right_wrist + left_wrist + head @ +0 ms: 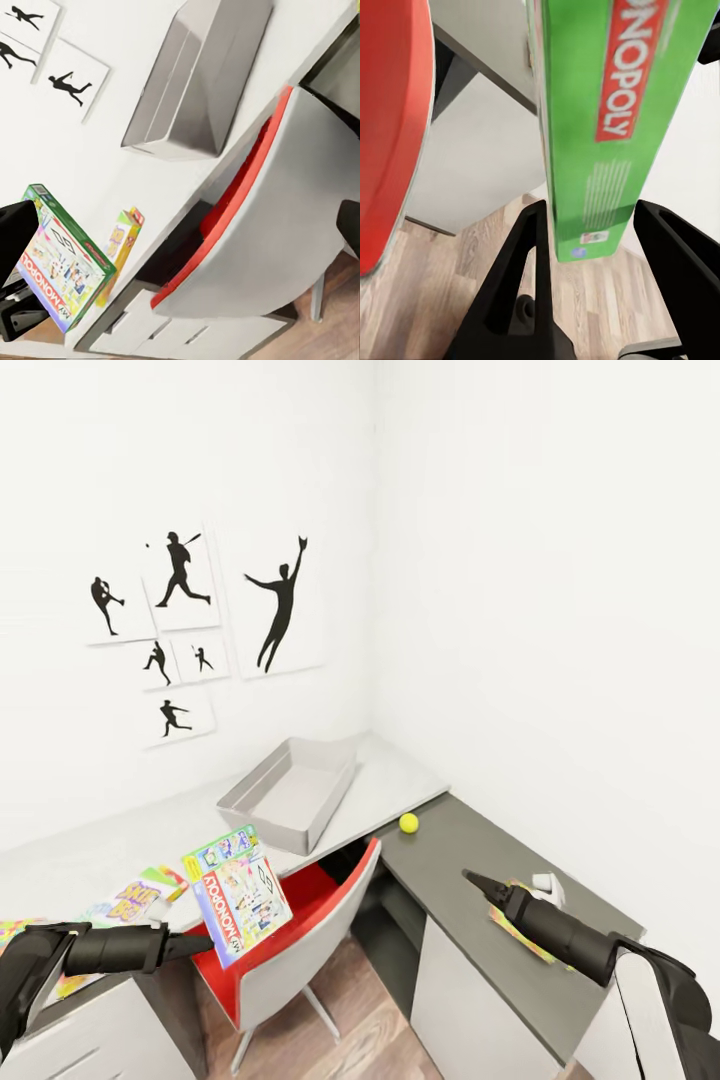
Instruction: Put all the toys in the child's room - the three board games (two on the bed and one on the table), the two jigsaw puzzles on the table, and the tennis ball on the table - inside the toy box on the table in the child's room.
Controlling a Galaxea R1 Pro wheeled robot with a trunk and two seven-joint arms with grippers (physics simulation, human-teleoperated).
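Head view: Monopoly box (238,898) was held by left gripper (200,943), short of toy box (290,793); tennis ball (408,823) lay right of it. Right gripper (472,879) finger state couldn't be told.

Left wrist view: fingers (521,262) were pinched on the box (607,120).

Right wrist view: chair (255,225) was seen below toy box (196,79).

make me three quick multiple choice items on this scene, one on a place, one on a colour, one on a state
1. Where is the tennis ball?
A. in the toy box
B. on the dark grey table
C. on the chair seat

2. What colour is the chair seat?
A. red
B. blue
C. black

3. What is the left gripper doing?
A. hanging open over the floor
B. shut on the tennis ball
C. shut on the Monopoly box

Answers: 1 B, the ball lies on the dark table beside the toy box. 2 A, the seat shows red. 3 C, the left wrist view shows the box edge between the fingers.
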